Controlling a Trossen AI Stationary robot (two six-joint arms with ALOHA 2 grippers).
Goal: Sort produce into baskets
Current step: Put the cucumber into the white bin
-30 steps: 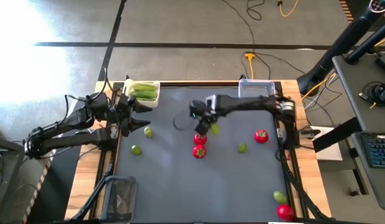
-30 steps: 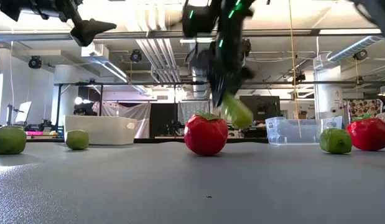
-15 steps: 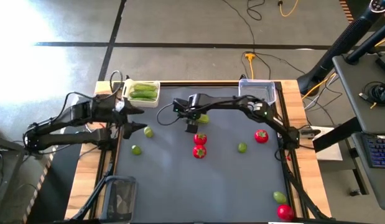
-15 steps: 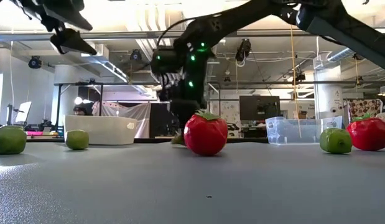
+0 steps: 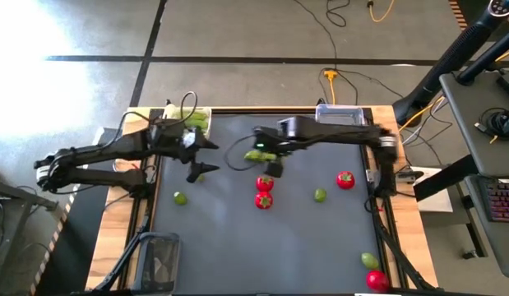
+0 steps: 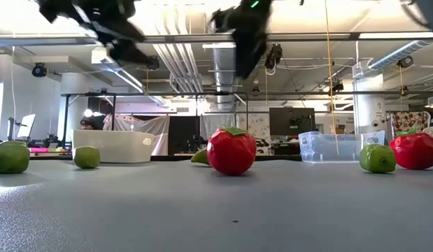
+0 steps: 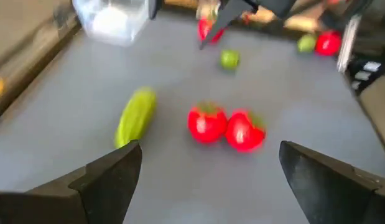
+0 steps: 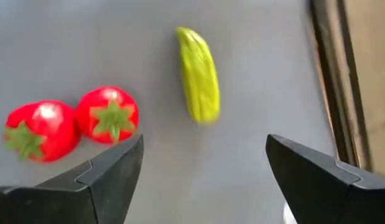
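On matte grey table (image 5: 238,238): glossy oblong cucumber (image 8: 199,74)

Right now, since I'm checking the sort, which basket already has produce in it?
The white basket at the table's far left corner: green cucumbers lie in it. The clear basket at the far right and the dark basket at the near left look empty.

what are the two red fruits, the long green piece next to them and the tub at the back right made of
The two red fruits look like glossy moulded plastic: bright highlights and flat green star tops. The long green piece seems to be smooth plastic too, with a duller sheen, though rubber is possible. The tub looks like clear, faintly bluish hard plastic, since the room shows through its walls.
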